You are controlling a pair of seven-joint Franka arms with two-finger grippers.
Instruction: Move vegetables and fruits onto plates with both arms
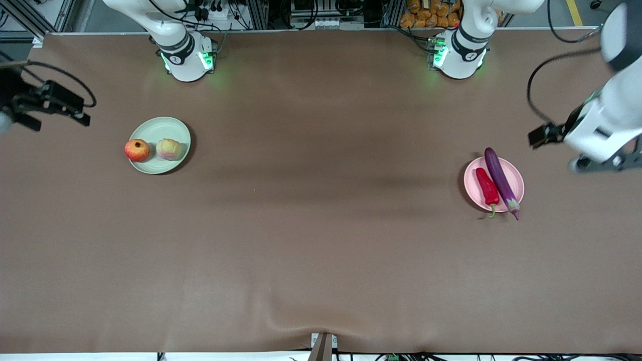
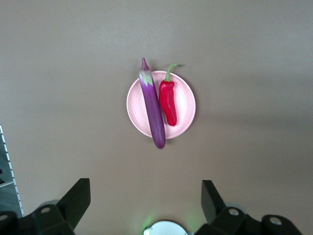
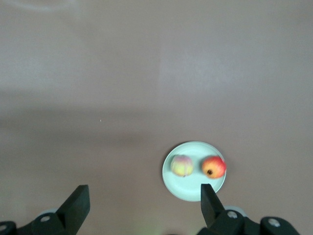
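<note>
The pale green plate [image 1: 161, 129] lies toward the right arm's end and holds the red pomegranate-like fruit [image 1: 137, 150] and the yellow-pink peach [image 1: 169, 149] side by side. The pale pink plate [image 1: 517, 181] lies toward the left arm's end and holds the red chili [image 1: 487, 186] and the purple eggplant [image 1: 500, 180], whose ends overhang the rim. My left gripper [image 2: 145, 196] is open, empty and high over the table, with the pink plate [image 2: 185, 98] in its view. My right gripper [image 3: 144, 198] is open, empty and high, with the green plate [image 3: 190, 190] in its view.
The brown table cover [image 1: 321, 225] has a slight wrinkle at the edge nearest the front camera. Both arm bases [image 1: 188, 57] [image 1: 459, 52] stand at the edge farthest from that camera. The left hand [image 1: 599, 161] and right hand [image 1: 50, 103] hang at the table's two ends.
</note>
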